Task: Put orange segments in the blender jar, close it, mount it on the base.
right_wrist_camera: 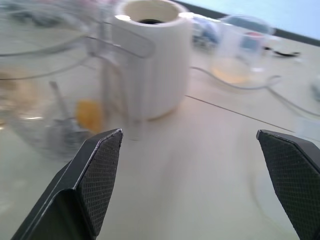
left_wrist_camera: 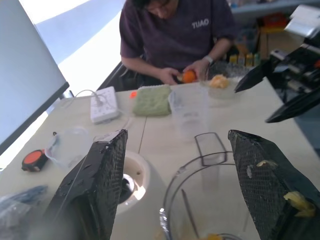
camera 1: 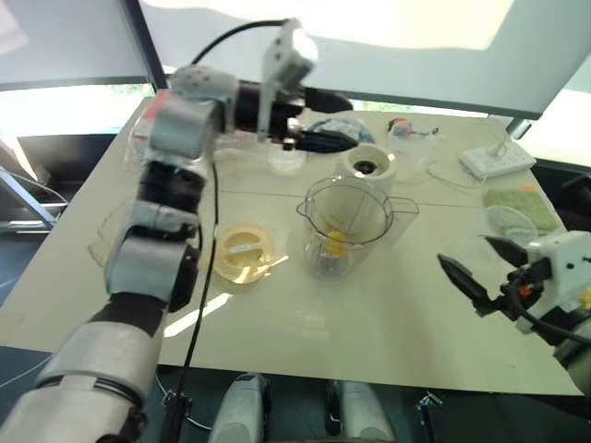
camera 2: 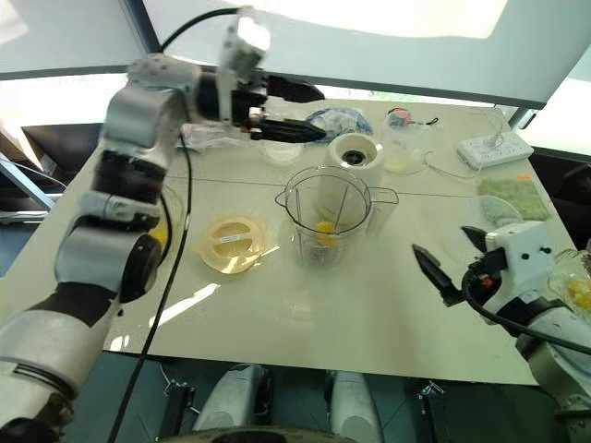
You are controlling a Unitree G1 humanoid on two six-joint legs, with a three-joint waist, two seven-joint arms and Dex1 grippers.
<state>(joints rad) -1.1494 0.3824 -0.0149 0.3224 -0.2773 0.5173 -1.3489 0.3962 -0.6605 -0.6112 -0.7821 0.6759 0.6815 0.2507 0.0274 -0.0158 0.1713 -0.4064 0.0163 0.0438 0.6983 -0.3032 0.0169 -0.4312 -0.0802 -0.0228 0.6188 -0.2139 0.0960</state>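
The clear blender jar (camera 1: 347, 229) stands upright mid-table without its lid, an orange segment (camera 1: 337, 244) at its bottom. Just behind it is the white blender base (camera 1: 367, 166). The round yellow lid (camera 1: 244, 252) lies flat to the jar's left. My left gripper (camera 1: 349, 122) hovers open and empty above the table behind the jar, beside the base; bits of orange pulp stick to one of its fingers (left_wrist_camera: 272, 192). My right gripper (camera 1: 464, 251) is open and empty, well above the table to the jar's right.
A person peels an orange (left_wrist_camera: 188, 76) at the table's right end, next to a bowl of segments (left_wrist_camera: 220, 82), a green cloth (camera 1: 517, 198) and a power strip (camera 1: 497, 161). Clear plastic cups (left_wrist_camera: 189, 107) and a blue bag (camera 2: 337, 120) stand behind the base.
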